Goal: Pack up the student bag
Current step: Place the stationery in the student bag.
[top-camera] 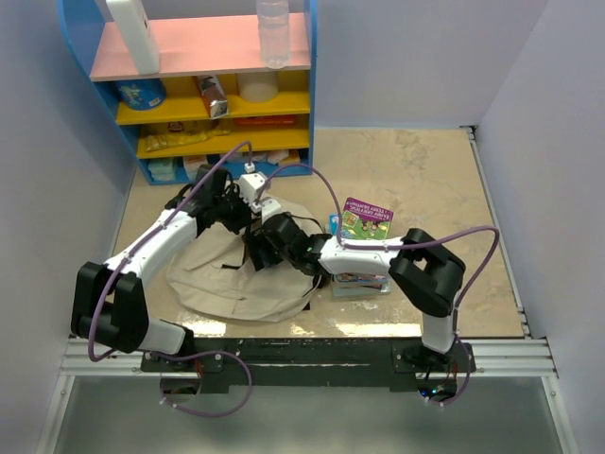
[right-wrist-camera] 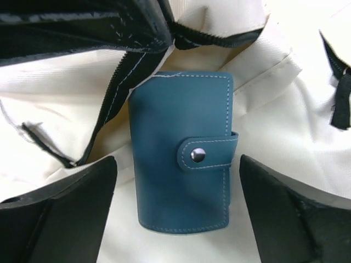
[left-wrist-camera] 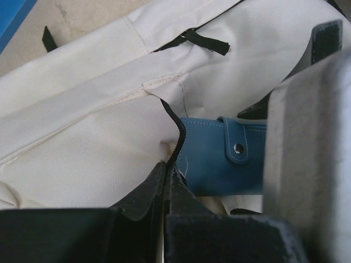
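The beige student bag (top-camera: 227, 284) lies flat on the table, its black zipper (left-wrist-camera: 176, 131) open. My left gripper (left-wrist-camera: 166, 176) is shut on the bag's zipper edge and holds the opening up; in the top view it (top-camera: 244, 216) is over the bag's far side. A blue snap-button wallet (right-wrist-camera: 184, 159) lies across the lower edge of the opening, its far end already inside, and also shows in the left wrist view (left-wrist-camera: 219, 159). My right gripper (right-wrist-camera: 178, 211) is open, with one finger on each side of the wallet and a gap to each. In the top view it (top-camera: 267, 248) is over the bag's middle.
A colourful book (top-camera: 366, 219) and a stack of books (top-camera: 359, 284) lie right of the bag, under my right arm. A blue shelf unit (top-camera: 189, 104) with bottles and packets stands at the back left. Walls close in on both sides.
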Controlling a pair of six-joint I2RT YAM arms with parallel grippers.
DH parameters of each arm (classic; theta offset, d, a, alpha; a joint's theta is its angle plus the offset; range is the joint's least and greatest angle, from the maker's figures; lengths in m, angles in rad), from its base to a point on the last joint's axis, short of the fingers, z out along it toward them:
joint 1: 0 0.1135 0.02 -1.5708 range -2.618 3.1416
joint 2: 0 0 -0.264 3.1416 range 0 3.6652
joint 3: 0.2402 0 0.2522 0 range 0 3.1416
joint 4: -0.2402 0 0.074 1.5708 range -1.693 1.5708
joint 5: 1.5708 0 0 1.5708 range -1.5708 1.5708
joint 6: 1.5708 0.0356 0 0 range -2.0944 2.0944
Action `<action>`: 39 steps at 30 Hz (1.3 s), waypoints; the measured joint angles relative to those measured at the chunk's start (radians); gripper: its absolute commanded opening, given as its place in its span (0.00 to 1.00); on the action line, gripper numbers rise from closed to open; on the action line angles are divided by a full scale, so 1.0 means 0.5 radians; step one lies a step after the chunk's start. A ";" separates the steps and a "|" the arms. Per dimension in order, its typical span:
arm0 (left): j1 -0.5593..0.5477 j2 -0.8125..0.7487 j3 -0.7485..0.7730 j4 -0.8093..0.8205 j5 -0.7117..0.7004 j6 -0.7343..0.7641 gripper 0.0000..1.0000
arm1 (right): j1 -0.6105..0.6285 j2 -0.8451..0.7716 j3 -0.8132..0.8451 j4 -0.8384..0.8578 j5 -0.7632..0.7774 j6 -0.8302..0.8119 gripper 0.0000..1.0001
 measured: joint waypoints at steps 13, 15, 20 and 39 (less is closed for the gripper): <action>-0.033 0.004 0.000 -0.018 0.038 0.002 0.00 | -0.107 -0.529 -0.377 0.139 -0.177 0.302 0.76; -0.033 0.004 0.000 -0.018 0.037 0.002 0.00 | -0.121 -0.521 -0.391 0.100 -0.234 0.357 0.61; -0.033 0.005 -0.001 -0.017 0.037 0.002 0.00 | -0.126 -0.523 -0.540 0.055 -0.304 0.468 0.34; -0.033 0.005 -0.001 -0.019 0.037 0.026 0.00 | -0.064 -0.157 -0.410 0.071 -0.021 0.388 0.20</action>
